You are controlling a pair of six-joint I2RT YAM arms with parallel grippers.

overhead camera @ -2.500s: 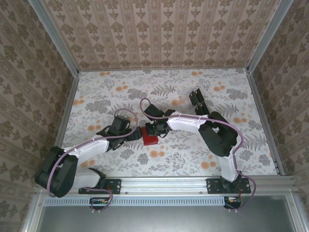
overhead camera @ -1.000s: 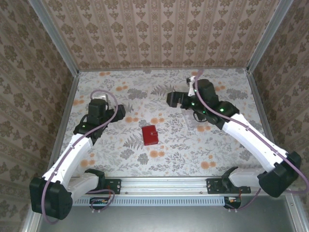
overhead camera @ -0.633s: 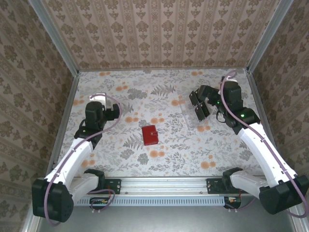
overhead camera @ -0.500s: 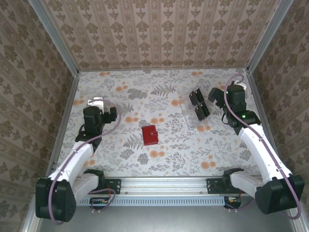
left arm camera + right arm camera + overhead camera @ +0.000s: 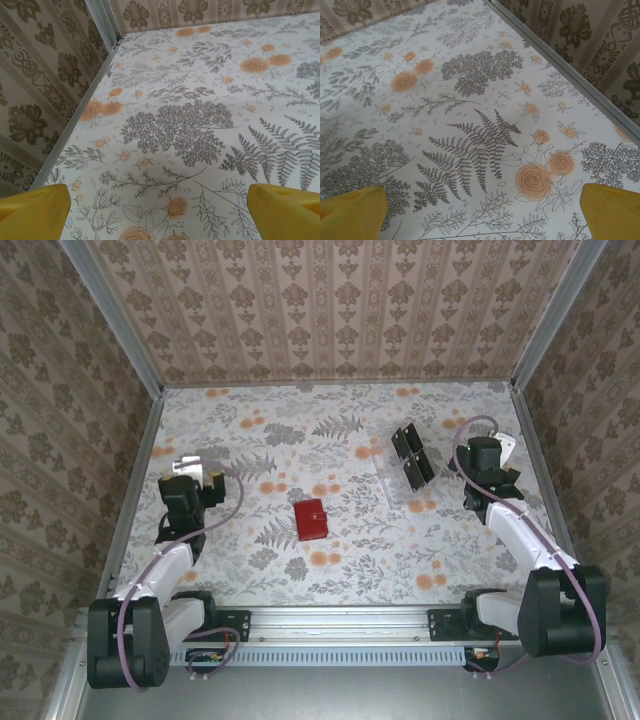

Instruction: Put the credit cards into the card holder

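Red card holder (image 5: 310, 520) closed, mid tabletop (image 5: 340, 570), black credit cards (image 5: 411, 455) on a clear stand (image 5: 396, 485) well apart to its far right, left jaws and right jaws both wide open, holding nothing, over the floral tabletop.

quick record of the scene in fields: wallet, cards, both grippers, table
card holder: small red leather-like folding wallet, folded shut, flat near the table's middle
cards: slanted black rectangular cards, on what looks like a clear sheet, right of the wallet, apart from it
left gripper: open, empty, near left wall
right gripper: open, empty, near right wall
surface: floral-patterned table
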